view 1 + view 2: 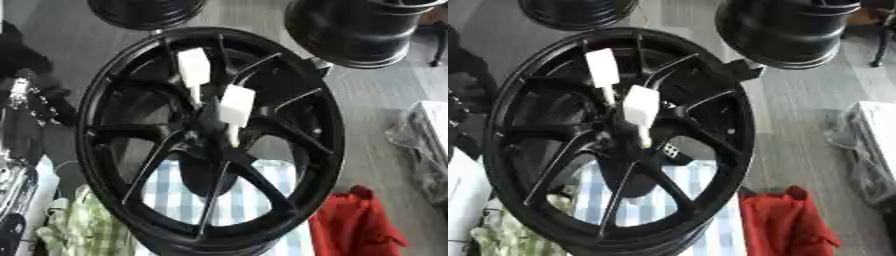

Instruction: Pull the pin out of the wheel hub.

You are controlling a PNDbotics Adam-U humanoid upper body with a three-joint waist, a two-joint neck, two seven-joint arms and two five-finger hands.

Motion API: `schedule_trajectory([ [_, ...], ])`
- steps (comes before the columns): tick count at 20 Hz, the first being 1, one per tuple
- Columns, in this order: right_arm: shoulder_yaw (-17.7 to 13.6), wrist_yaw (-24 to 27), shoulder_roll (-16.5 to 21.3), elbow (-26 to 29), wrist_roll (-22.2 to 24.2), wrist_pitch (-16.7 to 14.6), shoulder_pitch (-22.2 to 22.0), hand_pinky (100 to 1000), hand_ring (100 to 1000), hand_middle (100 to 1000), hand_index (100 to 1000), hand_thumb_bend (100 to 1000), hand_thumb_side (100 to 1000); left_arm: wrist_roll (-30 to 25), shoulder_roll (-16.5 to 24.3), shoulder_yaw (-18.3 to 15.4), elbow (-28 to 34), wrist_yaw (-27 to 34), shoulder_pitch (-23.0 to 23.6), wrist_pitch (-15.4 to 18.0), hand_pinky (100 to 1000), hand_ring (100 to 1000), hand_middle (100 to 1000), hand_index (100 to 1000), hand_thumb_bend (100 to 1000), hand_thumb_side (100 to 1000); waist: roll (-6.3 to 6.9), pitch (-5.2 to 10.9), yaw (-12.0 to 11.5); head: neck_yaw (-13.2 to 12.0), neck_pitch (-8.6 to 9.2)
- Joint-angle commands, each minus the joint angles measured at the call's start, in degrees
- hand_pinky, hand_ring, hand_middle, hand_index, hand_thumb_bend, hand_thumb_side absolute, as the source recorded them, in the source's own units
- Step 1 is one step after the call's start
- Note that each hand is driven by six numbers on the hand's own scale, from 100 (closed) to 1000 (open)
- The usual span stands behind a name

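A large black spoked wheel hub [289,100] stands tilted and fills the middle of both views. Two white pins stick out of its centre. The upper pin [193,67] has a blocky white head and a thin stem running down toward the hub's middle. The lower pin [236,106] is nearer and its stem enters the centre too. My left hand [33,102] shows only as a dark black-and-silver shape at the left edge, beside the rim; whether it touches the rim I cannot tell. No hand is on either pin. My right hand does not show.
Two more black rims lie at the back, one at top left [144,12] and one at top right [359,30]. A red cloth [354,220] lies at lower right, a blue checked cloth [188,200] behind the spokes, a green checked cloth [79,227] at lower left, and a plastic-wrapped bundle [424,140] at the right edge.
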State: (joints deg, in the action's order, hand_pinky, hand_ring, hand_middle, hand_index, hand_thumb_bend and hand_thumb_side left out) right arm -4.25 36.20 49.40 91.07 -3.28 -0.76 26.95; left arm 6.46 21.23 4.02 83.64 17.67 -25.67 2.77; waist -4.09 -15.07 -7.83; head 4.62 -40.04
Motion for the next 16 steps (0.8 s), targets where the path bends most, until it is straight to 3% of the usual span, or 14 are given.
schedule_trajectory([
  [1,1.9,0.04,5.27,3.37,1.26,0.42,3.01,905,752,795,833,100,648,0.22,1.93,-0.51,0.5,-0.4,-0.31,0.04,588,721,716,760,123,871,0.0,1.57,0.18,-0.16,-0.37],
  [7,5.34,-1.86,7.34,9.49,3.26,0.21,7.92,902,763,797,836,100,557,0.03,2.13,-0.25,0.34,-0.77,-0.15,-0.05,587,720,714,760,122,874,-0.3,1.65,0.09,-0.1,-0.67],
  [11,8.14,-6.25,7.55,14.58,5.6,-0.01,10.46,902,773,802,839,100,489,-0.25,2.2,0.07,0.2,-1.05,-0.16,-0.12,587,720,714,760,121,875,-0.47,1.7,-0.06,0.15,-0.82],
  [16,11.27,-10.7,7.36,18.58,8.17,2.19,12.61,903,784,815,846,100,515,-0.45,2.22,0.29,0.07,-1.2,-0.17,-0.19,587,720,713,760,121,876,-0.71,1.84,-0.25,0.41,-0.99],
])
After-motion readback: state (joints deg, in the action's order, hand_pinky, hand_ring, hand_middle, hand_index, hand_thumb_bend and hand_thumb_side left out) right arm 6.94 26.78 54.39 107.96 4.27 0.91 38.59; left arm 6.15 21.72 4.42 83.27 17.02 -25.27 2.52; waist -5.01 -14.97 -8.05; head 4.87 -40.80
